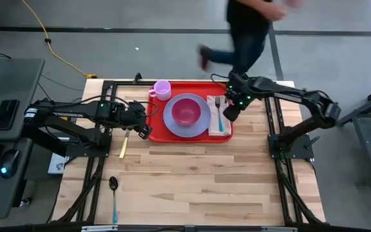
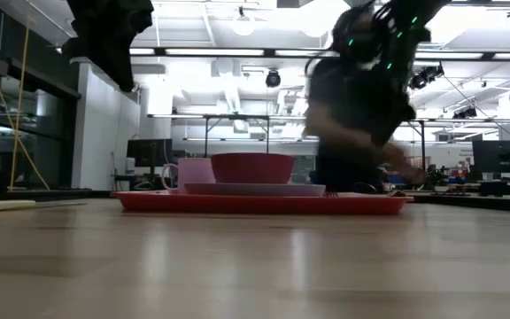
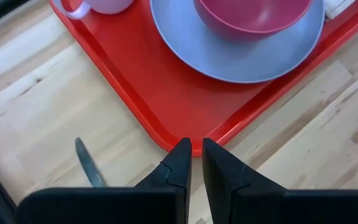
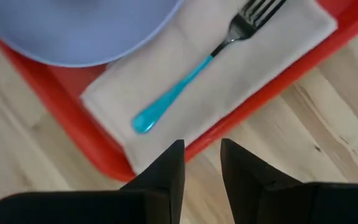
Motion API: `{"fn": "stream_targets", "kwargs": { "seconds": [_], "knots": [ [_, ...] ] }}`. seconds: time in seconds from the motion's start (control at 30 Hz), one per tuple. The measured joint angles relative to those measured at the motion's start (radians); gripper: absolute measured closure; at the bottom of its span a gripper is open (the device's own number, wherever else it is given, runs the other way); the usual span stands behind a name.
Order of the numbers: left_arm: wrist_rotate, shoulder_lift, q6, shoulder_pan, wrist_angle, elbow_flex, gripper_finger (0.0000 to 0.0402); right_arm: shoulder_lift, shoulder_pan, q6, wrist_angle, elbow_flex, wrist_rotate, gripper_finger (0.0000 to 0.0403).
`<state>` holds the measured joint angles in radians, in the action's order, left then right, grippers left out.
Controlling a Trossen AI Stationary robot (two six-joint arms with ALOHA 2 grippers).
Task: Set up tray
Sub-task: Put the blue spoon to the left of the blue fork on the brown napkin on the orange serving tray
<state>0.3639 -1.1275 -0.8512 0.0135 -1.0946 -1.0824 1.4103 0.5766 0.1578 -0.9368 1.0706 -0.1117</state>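
Spoon (image 1: 113, 193) with a blue handle lies on the near part of the counter (image 1: 192, 187), alone. Farther back, a knife (image 1: 124, 144) lies just beside the left gripper (image 1: 144, 131), outside the tray. This gripper hangs over the tray's near left corner, and its jaws are almost together with nothing between them.

The tray (image 1: 158, 131) sits at the far middle of the counter. It carries a plate (image 1: 172, 119) with a bowl (image 1: 186, 110) on it, a mug (image 1: 162, 89) at the far left corner, and a napkin (image 1: 215, 124) at the right with a fork (image 1: 220, 116) on top.

The right gripper (image 1: 229, 113) hovers over the tray's right rim beside the napkin; its jaws are a little apart and hold nothing.

I judge the tray to be stiff plastic, light by itself but now loaded, and smooth, so it may slip. The raised rim is the best place to take hold, and lifting it level would keep the bowl from sliding.

Beyond the counter a person (image 1: 250, 29) walks past.
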Motion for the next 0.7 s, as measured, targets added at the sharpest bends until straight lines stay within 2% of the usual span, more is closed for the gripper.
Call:
{"fn": "stream_targets", "kwargs": {
  "seconds": [0.17, 0.33, 0.53, 0.7],
  "knots": [
    [-0.007, 0.000, -0.041, 0.004, -0.017, 0.000, 0.0332, -0.170, -0.017, 0.010, -0.049, -0.023, 0.008, 0.0320],
    [0.002, 0.000, -0.085, 0.058, -0.027, 0.000, 0.0332, -0.362, -0.030, 0.066, -0.063, -0.085, 0.028, 0.0320],
    [0.015, -0.001, -0.244, 0.162, -0.027, 0.040, 0.0334, -0.595, -0.054, 0.161, -0.070, -0.195, 0.028, 0.0320],
    [-0.041, -0.009, -0.403, 0.264, -0.010, 0.051, 0.0333, -0.742, -0.092, 0.230, -0.070, -0.275, 0.011, 0.0320]
  ]
}}
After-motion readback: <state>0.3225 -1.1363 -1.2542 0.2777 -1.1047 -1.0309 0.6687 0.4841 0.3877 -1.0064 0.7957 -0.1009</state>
